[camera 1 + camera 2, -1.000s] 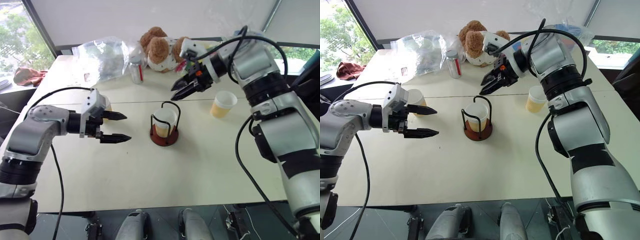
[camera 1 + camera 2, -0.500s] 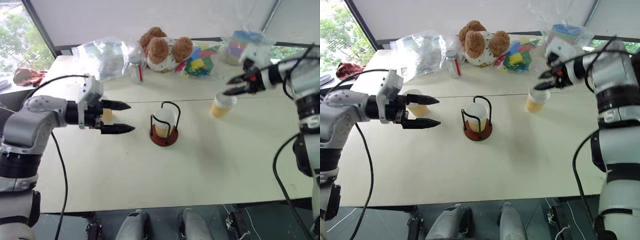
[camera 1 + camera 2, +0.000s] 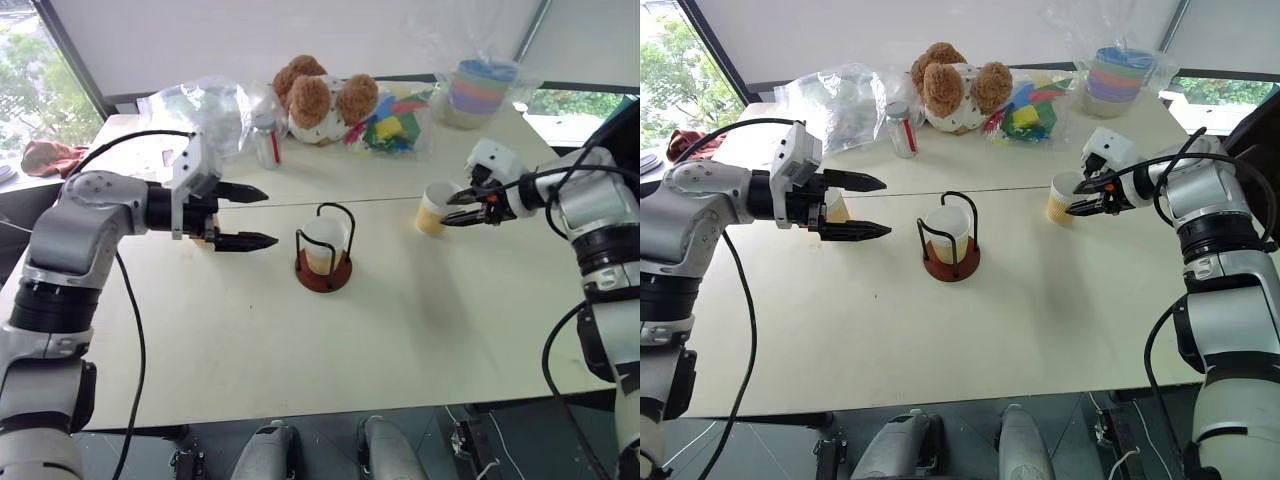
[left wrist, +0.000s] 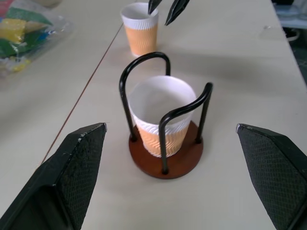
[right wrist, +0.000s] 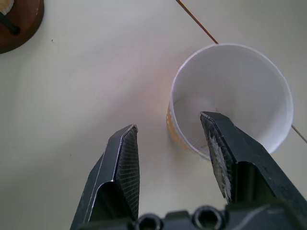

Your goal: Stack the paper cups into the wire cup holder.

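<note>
The wire cup holder (image 3: pixel 322 272), black loops on a reddish-brown disc, stands mid-table with one paper cup (image 3: pixel 322 243) inside it. A second paper cup (image 3: pixel 431 210) stands to the right. My right gripper (image 5: pixel 170 120) is open at its rim, with one finger inside the cup, the other outside, and the near wall between them. My left gripper (image 3: pixel 270 216) is open, hovering left of the holder and pointing at it. A third paper cup (image 3: pixel 836 208) sits on the table behind the left fingers, mostly hidden.
Along the table's far side are a crumpled plastic bag (image 3: pixel 205 112), a small can (image 3: pixel 266 145), a teddy bear (image 3: pixel 320 95), a bag of coloured pieces (image 3: pixel 392 120) and wrapped pastel bowls (image 3: pixel 480 88). A seam (image 3: pixel 380 200) crosses the table behind the holder.
My right gripper swung from above the holder out to the right and down to the right-hand cup. My left gripper rose slightly, still open.
</note>
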Controlling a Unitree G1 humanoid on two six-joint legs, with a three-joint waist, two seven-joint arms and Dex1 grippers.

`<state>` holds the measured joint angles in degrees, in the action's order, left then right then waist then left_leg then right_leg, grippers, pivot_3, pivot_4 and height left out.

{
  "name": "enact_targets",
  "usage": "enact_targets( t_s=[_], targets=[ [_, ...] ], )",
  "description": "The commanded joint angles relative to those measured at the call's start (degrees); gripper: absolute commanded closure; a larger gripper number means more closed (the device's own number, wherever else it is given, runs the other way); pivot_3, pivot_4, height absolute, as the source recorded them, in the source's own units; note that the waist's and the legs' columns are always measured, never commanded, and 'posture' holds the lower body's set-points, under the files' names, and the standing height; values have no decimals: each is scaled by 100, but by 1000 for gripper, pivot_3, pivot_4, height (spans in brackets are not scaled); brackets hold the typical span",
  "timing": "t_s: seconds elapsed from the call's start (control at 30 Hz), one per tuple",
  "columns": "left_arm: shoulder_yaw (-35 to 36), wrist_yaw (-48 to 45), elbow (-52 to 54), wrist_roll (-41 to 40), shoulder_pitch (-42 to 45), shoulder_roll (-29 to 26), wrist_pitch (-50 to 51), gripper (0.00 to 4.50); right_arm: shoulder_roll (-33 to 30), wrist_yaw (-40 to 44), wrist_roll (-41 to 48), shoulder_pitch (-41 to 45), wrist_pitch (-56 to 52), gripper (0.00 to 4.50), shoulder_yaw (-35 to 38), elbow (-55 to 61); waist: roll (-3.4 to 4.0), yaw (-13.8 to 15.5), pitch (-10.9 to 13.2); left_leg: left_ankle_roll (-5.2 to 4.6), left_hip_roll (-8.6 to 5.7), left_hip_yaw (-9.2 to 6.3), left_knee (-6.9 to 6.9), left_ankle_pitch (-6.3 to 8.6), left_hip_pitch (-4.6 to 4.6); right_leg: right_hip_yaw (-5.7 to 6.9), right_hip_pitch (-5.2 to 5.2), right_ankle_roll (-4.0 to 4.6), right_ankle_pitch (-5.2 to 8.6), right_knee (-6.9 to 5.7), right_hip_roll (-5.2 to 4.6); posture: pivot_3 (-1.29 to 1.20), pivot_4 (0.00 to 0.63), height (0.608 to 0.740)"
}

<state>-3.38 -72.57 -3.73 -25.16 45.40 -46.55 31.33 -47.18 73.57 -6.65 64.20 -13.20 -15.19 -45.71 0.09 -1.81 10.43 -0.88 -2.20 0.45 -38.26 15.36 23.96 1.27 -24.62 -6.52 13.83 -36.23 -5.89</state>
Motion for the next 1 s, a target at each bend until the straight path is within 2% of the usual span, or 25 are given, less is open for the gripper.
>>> enact_targets(
  t_s=[0.03,0.07,0.17,0.27,0.53,0.6,0.8,0.9,1.0],
  targets=[
    [86,-14,16,93,102,-36,-199,0,0,8,-96,214,168,2285,67,-102,0,17,0,0,0,0,0,0,1,0,0,0,0,1,0,0,150,740],
    [98,-28,22,99,74,-45,-212,0,39,26,-136,249,195,2285,20,-182,0,31,0,0,-1,0,0,0,1,0,0,0,0,1,0,0,150,740],
    [164,-42,74,39,13,-53,-160,0,95,101,-240,319,317,3076,-32,-358,0,62,0,0,-1,1,0,0,1,0,0,0,0,1,0,0,150,740],
    [247,-28,134,-66,-42,-52,-55,0,138,129,-343,398,468,4418,-60,-544,0,70,0,0,-1,1,0,0,1,0,0,0,0,1,0,0,150,740],
    [478,145,137,-192,-238,31,41,0,165,-184,-780,812,1073,4418,-189,-968,0,71,0,1,-1,1,-1,0,0,0,1,0,0,1,0,0,150,740],
    [694,202,157,-452,-226,50,277,0,160,221,-690,1195,1066,4418,-133,-728,3,66,2,1,-1,0,-1,0,2,0,-1,0,0,1,0,0,150,740],
    [908,226,261,-577,-346,-167,474,0,504,1667,289,2184,-245,4418,115,366,6,8,4,2,6,-7,7,0,3,4,-11,0,0,-5,5,0,150,740],
    [1012,226,341,-678,-455,-276,614,0,627,1893,967,2259,-986,4418,-76,1173,1,4,0,2,5,-13,7,0,3,7,-6,0,0,-5,4,0,150,740],
    [1008,245,442,-697,-681,-356,659,0,758,1893,1274,2039,-1382,4418,-184,1871,0,32,0,2,-2,-13,-2,0,3,6,-1,0,0,-5,-2,0,150,740]
  ],
)
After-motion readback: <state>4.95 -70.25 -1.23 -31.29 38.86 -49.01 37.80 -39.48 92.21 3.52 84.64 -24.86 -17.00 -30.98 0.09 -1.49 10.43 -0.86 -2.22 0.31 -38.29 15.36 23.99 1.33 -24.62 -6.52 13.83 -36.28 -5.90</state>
